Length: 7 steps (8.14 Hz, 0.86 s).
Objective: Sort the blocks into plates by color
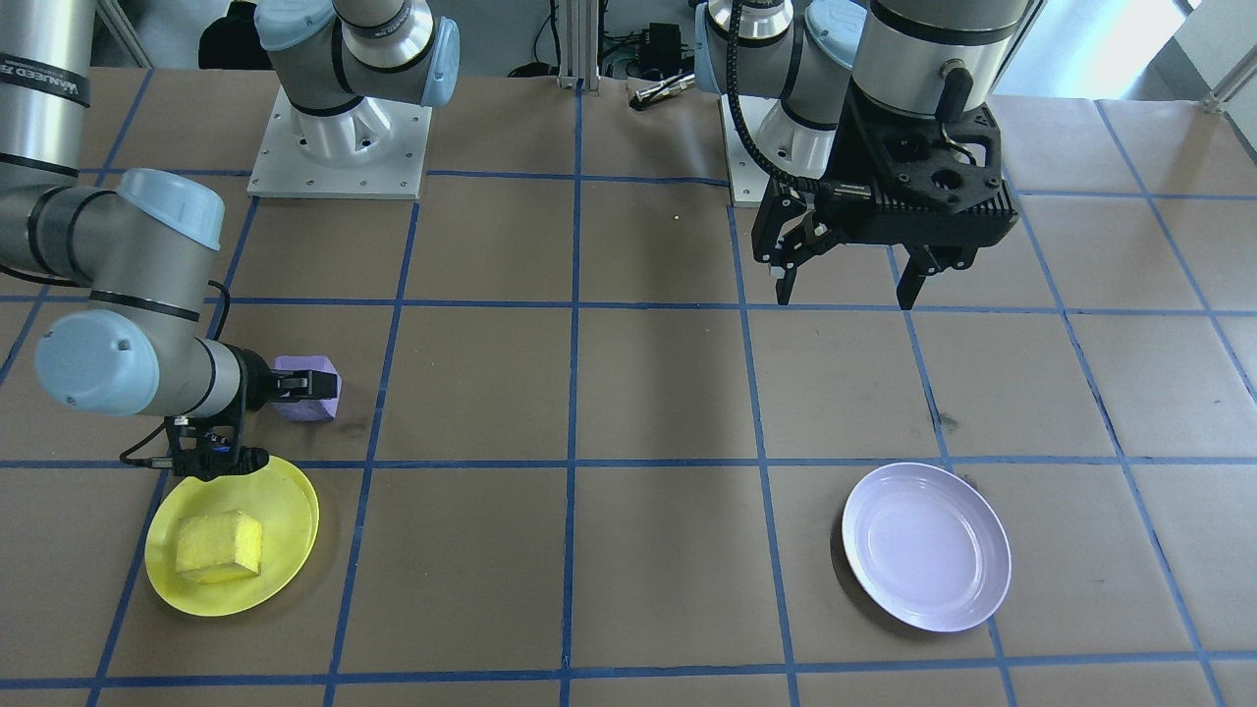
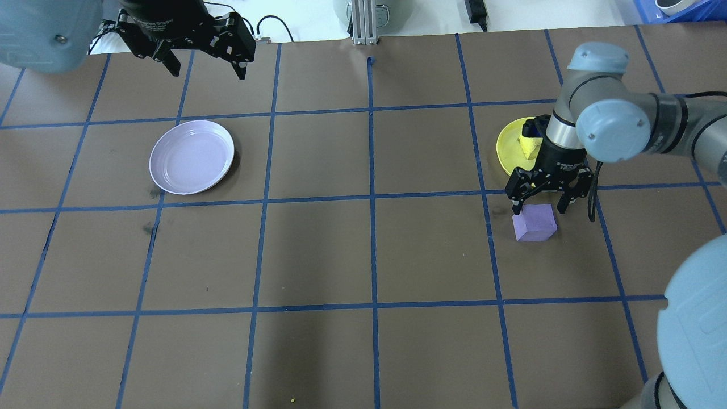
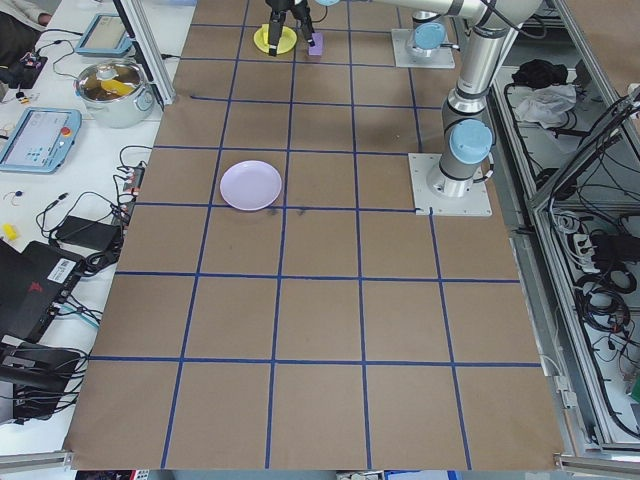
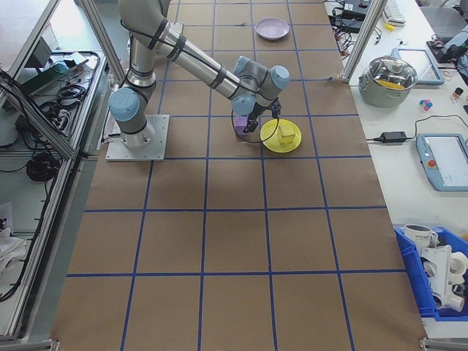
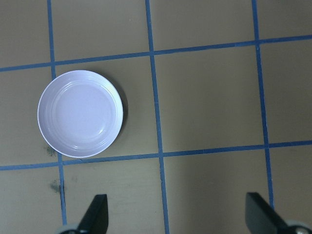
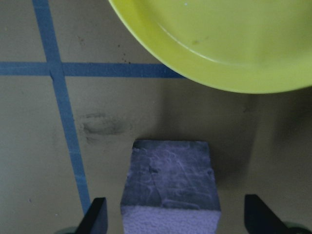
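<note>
The purple block (image 2: 535, 222) rests on the brown table beside the yellow plate (image 2: 507, 149). My right gripper (image 2: 539, 210) is open and straddles it; in the right wrist view the purple block (image 6: 168, 187) sits between the spread fingertips (image 6: 95, 217) with gaps on both sides. The yellow block (image 1: 218, 545) lies in the yellow plate (image 1: 290, 511). On the other half of the table the lavender plate (image 1: 926, 546) holds nothing. My left gripper (image 1: 845, 290) hangs open above the table, back from that lavender plate (image 5: 80, 113).
Blue tape lines divide the brown table (image 2: 369, 255) into squares. The two arm bases (image 1: 339, 147) stand at the robot's edge. A side bench with a steel pot (image 4: 395, 77) and tablets runs along the far edge.
</note>
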Available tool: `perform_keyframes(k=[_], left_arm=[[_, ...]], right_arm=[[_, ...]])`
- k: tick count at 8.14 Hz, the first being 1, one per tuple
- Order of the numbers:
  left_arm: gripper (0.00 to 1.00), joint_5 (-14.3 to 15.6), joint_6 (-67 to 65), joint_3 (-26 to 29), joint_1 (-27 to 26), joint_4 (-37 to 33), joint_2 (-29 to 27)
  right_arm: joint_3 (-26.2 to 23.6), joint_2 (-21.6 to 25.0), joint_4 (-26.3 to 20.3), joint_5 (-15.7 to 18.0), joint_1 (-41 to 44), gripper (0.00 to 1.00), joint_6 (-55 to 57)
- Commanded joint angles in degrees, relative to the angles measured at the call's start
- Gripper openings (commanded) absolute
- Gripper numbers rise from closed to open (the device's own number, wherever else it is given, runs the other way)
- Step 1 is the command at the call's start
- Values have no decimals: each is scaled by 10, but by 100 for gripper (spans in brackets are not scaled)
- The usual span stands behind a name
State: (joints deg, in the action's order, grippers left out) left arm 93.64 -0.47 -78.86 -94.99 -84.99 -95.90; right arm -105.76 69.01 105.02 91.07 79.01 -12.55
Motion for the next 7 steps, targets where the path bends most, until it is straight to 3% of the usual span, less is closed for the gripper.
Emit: perform_keyframes(k=[1,2,3,4,6,7], left_arm=[[100,0,-1,-1,0,0,1],[100,0,-1,-1,-1,0,2],[100,-1,-1,-1,-1,0,1],[100,-1,-1,-1,-1,0,1],[100,-1,-1,-1,-1,0,1],[100,-1,0,-1,0,0,1]], right_arm=[[-52,-14,49,-6,0,97,-18],[-42,-19,58,-5,0,77,-12],[-21,-15,56,3,0,49,-9],[0,-13,30,2,0,36,-5],[27,-3,1,-16,16,34,51],[35,-4,4,-46,53,34,93]])
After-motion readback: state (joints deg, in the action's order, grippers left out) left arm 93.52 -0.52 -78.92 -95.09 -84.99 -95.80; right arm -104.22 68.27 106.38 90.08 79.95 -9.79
